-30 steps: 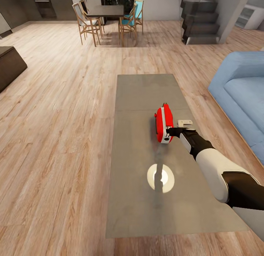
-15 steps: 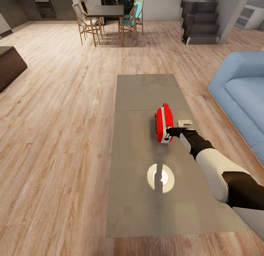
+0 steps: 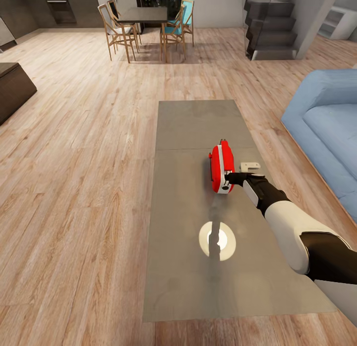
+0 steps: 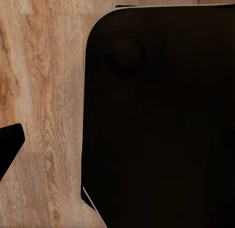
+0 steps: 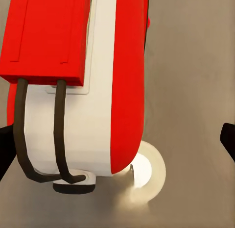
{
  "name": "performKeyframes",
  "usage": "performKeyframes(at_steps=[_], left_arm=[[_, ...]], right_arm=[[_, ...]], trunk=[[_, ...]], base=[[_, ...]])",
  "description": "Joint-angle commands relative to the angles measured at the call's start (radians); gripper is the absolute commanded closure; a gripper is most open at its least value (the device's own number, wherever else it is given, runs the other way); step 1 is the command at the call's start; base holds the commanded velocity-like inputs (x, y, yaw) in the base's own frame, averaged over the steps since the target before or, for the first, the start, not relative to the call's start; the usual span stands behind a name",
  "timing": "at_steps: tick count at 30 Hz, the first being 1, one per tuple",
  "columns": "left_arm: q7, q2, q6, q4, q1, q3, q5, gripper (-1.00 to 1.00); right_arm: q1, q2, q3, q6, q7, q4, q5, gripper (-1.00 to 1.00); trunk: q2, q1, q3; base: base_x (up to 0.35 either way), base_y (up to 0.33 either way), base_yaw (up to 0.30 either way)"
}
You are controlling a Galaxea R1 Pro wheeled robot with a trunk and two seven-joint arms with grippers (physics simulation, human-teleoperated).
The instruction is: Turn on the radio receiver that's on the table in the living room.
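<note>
Red and white, the radio receiver (image 3: 221,167) stood on the glossy grey table (image 3: 188,123) a little right of the tabletop's middle line, with your right gripper (image 3: 229,178) at its near end, the dark fingertips touching or almost touching the casing. From the head camera you could not tell how wide the jaws stood; in the right wrist view the radio receiver (image 5: 73,86) sat very close, red body and white rim side by side, with two thin dark handle wires curving down its white face, and the dark fingertips (image 5: 228,139) showed at both edges of the frame, far apart, so the right gripper was spread wide and held nothing. A small white block (image 3: 250,165) lay on the table just beside the radio, on the sofa side. Nearer to you, the tabletop carried the round bright reflection of a lamp (image 3: 217,241). Your right arm (image 3: 292,227) reached in from the lower right, white forearm and black wrist over the table's right half. The blue sofa (image 3: 325,133) stood to the right on the wood-plank floor (image 3: 79,162), and the dark dining table (image 3: 143,15) with wooden chairs stood far behind. In the left wrist view a large dark rounded panel (image 4: 156,115) hung over floor planks; whether the left gripper was spread or closed, you could not tell.
</note>
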State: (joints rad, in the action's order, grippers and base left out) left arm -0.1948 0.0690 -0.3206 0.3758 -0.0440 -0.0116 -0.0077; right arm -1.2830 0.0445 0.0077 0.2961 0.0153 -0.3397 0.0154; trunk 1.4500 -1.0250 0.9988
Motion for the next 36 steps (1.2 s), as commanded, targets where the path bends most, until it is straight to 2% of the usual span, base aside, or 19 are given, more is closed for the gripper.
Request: performKeyframes(at_steps=[1,6,7,16,36], left_arm=[[0.0,0.0,0.0,0.0,0.0,0.0,0.0,-1.0],[0.0,0.0,0.0,0.0,0.0,0.0,0.0,-1.0],[0.0,0.0,0.0,0.0,0.0,0.001,0.0,-1.0],[0.0,0.0,0.0,0.0,0.0,0.001,0.0,-1.0],[0.0,0.0,0.0,0.0,0.0,0.001,0.0,-1.0]], right_arm=[[0.0,0.0,0.0,0.0,0.0,0.002,0.0,-1.0],[0.0,0.0,0.0,0.0,0.0,0.015,0.001,-1.0],[0.0,0.0,0.0,0.0,0.0,0.018,0.001,1.0],[0.0,0.0,0.0,-0.043,0.0,0.039,0.001,1.0],[0.0,0.0,0.002,-0.045,0.001,0.042,-0.002,1.0]], trunk=[[0.0,0.0,0.0],[0.0,0.0,0.0],[0.0,0.0,0.0],[0.0,0.0,0.0],[0.0,0.0,0.0]], base=[[0.0,0.0,0.0],[0.0,0.0,0.0],[0.0,0.0,0.0],[0.0,0.0,0.0],[0.0,0.0,0.0]])
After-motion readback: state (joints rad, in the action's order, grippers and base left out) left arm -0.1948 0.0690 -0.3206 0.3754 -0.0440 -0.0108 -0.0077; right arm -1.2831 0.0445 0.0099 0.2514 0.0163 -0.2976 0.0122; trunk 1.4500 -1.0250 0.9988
